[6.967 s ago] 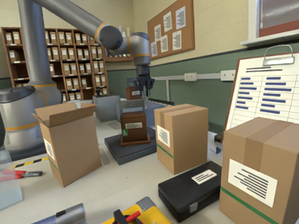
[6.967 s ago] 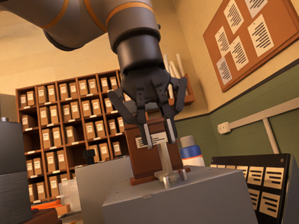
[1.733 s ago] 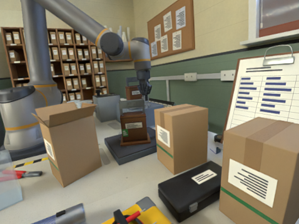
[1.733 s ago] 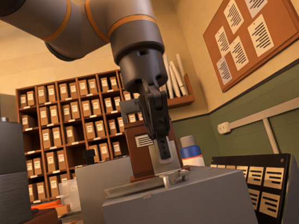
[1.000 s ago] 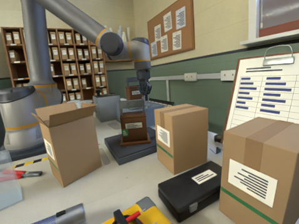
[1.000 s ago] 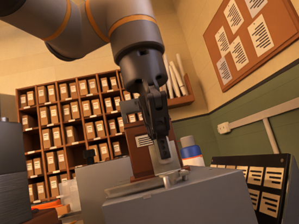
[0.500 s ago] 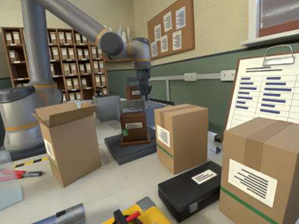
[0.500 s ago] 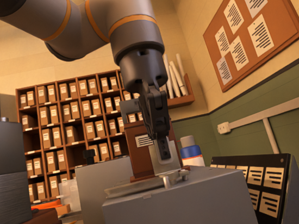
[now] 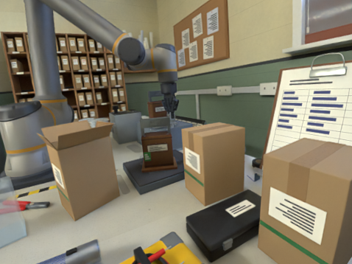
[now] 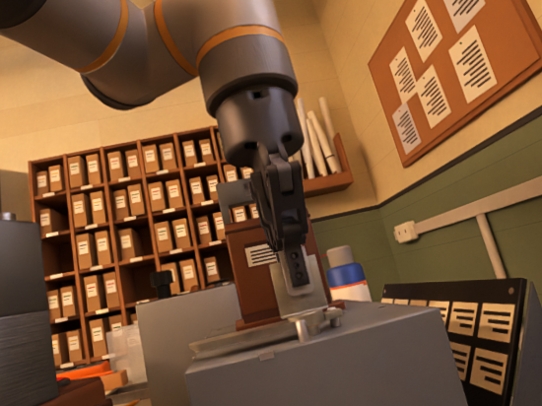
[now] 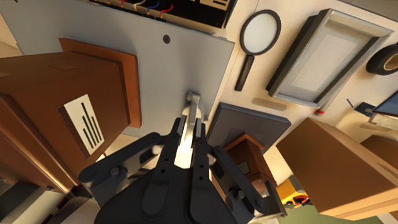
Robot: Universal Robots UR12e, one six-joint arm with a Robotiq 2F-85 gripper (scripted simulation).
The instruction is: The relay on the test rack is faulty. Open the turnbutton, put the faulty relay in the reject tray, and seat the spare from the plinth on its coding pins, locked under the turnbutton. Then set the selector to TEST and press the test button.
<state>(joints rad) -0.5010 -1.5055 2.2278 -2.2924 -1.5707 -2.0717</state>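
The turnbutton (image 11: pixel 190 117) is a pale metal tab standing on the grey test rack (image 10: pixel 315 359), beside the brown faulty relay (image 11: pixel 67 103) that sits on the rack. My gripper (image 11: pixel 186 143) stands straight above the tab with its fingers on either side, closed and gripping it. The spare relay (image 9: pixel 158 150), a brown box with a white and green label, stands on the dark plinth (image 9: pixel 154 174) in front of the rack. The grey reject tray (image 11: pixel 324 59) lies on the table to the right of the rack.
The rack's black labelled panel (image 10: pixel 473 325) rises just beyond the turnbutton. A magnifying glass (image 11: pixel 256 41) lies between rack and tray. Cardboard boxes (image 9: pixel 215 159) stand by the plinth, and an open carton (image 9: pixel 79 165) stands to its left.
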